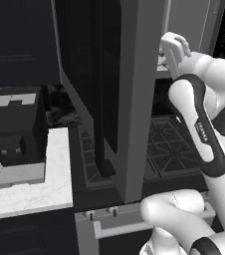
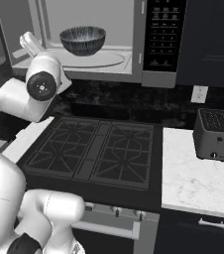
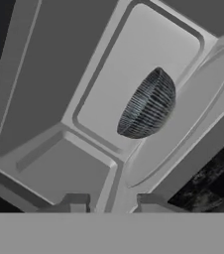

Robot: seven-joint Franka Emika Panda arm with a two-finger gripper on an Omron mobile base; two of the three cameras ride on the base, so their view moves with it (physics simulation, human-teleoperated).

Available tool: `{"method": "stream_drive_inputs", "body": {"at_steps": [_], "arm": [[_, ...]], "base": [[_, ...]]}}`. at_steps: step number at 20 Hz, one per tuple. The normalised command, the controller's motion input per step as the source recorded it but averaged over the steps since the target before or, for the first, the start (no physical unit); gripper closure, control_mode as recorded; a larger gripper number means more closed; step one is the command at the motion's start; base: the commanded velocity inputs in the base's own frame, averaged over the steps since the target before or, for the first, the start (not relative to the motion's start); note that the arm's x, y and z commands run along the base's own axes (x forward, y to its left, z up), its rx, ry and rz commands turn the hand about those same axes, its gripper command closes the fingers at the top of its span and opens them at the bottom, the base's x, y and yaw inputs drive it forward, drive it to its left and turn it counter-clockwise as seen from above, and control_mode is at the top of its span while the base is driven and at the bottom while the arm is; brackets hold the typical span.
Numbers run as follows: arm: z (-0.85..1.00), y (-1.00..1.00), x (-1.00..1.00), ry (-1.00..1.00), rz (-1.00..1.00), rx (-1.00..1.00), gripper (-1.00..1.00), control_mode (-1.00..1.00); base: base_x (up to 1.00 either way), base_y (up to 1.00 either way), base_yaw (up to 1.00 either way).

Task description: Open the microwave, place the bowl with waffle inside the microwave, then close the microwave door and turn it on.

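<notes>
Hand (image 3: 111, 202) low centre in hand view, empty, fingers part-open; small round grey ribbed bowl (image 3: 147, 105) sits ahead, up-right, on white turntable (image 3: 193, 119) w/in grey-framed microwave (image 2: 134, 69).

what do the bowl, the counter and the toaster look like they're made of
Bowl: looks like glazed ceramic, dark with fine pale radial streaks, slightly glossy. Counter: looks like polished marble or a stone imitation, white with faint grey veining. Toaster: probably brushed metal or grey plastic, matte with a slotted top; the render leaves it open.
</notes>
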Motion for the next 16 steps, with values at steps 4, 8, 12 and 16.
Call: {"method": "stream_drive_inputs", "body": {"at_steps": [4,8,12,16], "arm": [[0.13,0.00,-1.00,0.00,0.05,-0.05,1.00,-1.00],[0.17,0.00,-1.00,0.00,0.05,-0.07,1.00,-1.00],[0.10,0.00,-1.00,0.00,0.02,-0.09,1.00,-1.00],[-0.08,0.22,-0.76,0.10,0.00,-0.13,1.00,-1.00]], "base": [[0.00,0.00,0.00],[0.00,0.00,0.00],[0.00,0.00,0.00],[0.00,0.00,0.00]]}}
